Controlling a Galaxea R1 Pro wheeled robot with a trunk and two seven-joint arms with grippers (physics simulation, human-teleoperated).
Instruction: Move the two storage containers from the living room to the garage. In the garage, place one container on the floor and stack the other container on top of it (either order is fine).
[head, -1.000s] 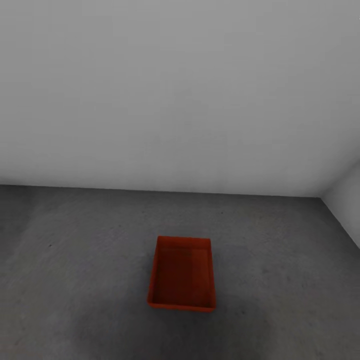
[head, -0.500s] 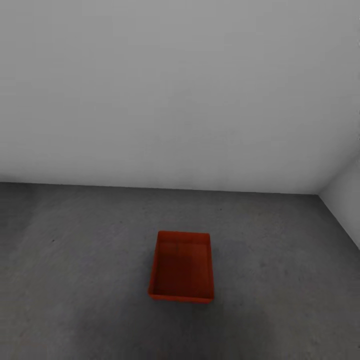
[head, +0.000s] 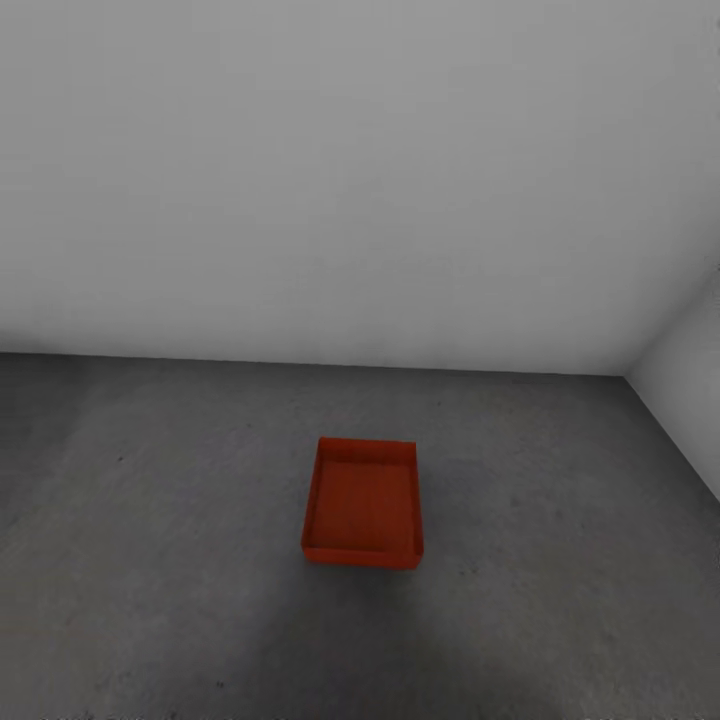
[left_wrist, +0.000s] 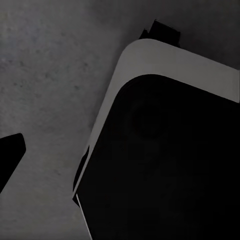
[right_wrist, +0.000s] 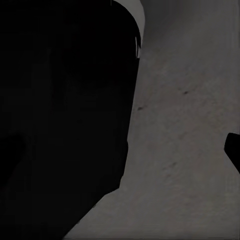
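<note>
One storage container (head: 362, 503) is set on the garage floor (head: 150, 560) near the wall, seen farther off than a second ago; the base is judged retreating. Gripper states cannot be told.

1 orange-red bin (head: 362, 503) sits on the dark grey concrete floor (head: 150, 560), open top up, its inside bare. Its short sides face toward and away from the camera, and it lies slightly right of straight-on. It stands well apart from the white back wall (head: 350, 180), roughly in the middle of the visible floor. A 2nd white wall (head: 690, 400) meets the back wall in a corner at far right. A soft dark shadow spreads over the floor nearer the camera than the bin.
</note>
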